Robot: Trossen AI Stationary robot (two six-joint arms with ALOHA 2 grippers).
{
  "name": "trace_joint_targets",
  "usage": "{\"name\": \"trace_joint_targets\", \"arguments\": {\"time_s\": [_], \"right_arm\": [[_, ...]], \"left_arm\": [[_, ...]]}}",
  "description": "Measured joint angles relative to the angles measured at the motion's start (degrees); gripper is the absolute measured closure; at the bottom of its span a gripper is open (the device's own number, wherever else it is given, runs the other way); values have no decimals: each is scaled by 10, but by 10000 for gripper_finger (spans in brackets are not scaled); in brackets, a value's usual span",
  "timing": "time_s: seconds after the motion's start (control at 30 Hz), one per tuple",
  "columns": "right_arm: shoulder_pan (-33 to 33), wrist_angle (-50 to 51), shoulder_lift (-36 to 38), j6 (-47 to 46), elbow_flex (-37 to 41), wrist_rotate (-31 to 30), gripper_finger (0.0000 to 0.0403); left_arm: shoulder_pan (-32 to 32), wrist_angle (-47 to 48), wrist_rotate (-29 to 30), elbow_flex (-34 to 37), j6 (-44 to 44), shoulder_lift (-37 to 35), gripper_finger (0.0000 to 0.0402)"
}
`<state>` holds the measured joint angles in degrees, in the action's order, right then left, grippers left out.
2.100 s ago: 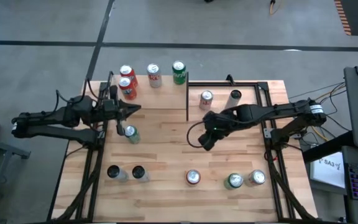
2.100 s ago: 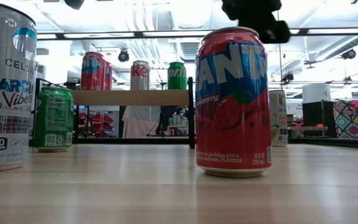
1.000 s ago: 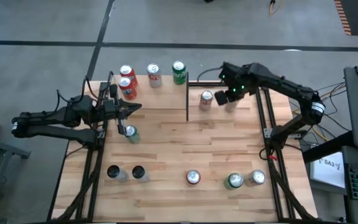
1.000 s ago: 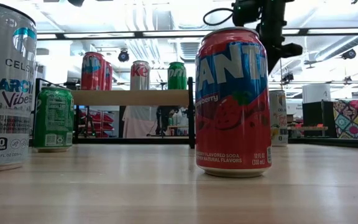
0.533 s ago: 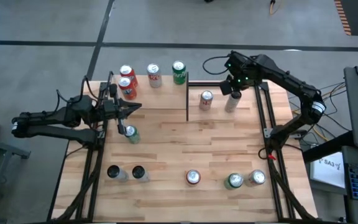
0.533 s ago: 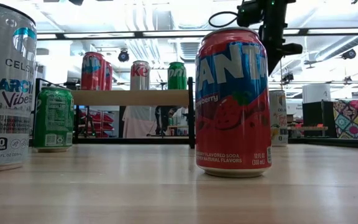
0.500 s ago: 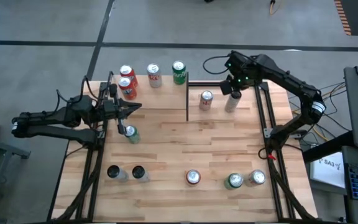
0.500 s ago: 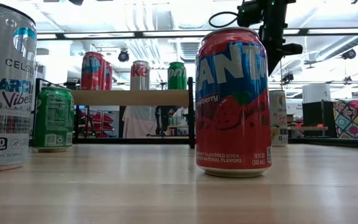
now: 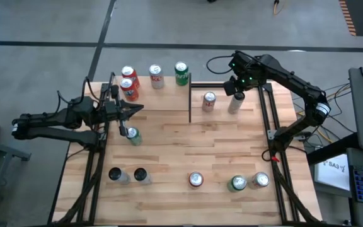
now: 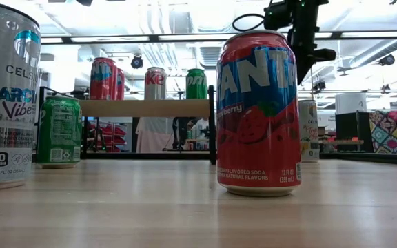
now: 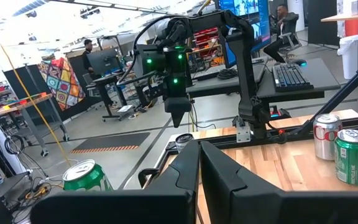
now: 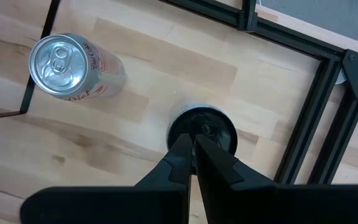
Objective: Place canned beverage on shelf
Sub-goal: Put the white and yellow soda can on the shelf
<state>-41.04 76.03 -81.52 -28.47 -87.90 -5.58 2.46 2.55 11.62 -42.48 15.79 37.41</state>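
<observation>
Cans on the shelf (image 9: pixel 153 88) wait while the right gripper (image 9: pixel 234 86), pinched shut and empty, hovers over a dark-topped can (image 12: pixel 201 132) and may topple it.

Red can (image 10: pixel 258 114): "STRAWBERRY FLAVORED SODA"; silver can (image 10: pixel 5 96): "CELSIUS", "Vibe".

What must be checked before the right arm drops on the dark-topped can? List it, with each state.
1. Right gripper centred over dark-topped can: ok.
2. Right gripper opened for the grasp: not ok, shut.
3. Dark-topped can upright: ok.
4. Neighbouring silver-topped can apart from it: ok.
5. Left gripper out of the way, at the left of the table: ok.
6. Free spot on shelf: cannot tell.
</observation>
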Motion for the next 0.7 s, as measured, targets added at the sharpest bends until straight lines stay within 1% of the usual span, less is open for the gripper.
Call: {"name": "trace_joint_targets", "arguments": {"time_s": [0.27,0.37,0.5,0.7], "right_arm": [[0,1,0,6,0,0,390],[1,1,0,6,0,0,380],[1,1,0,6,0,0,337],[1,1,0,-11,0,11,239]], "left_arm": [[0,0,0,0,0,0,402],[0,0,0,0,0,0,402],[0,0,0,0,0,0,402],[0,0,0,0,2,0,402]]}}
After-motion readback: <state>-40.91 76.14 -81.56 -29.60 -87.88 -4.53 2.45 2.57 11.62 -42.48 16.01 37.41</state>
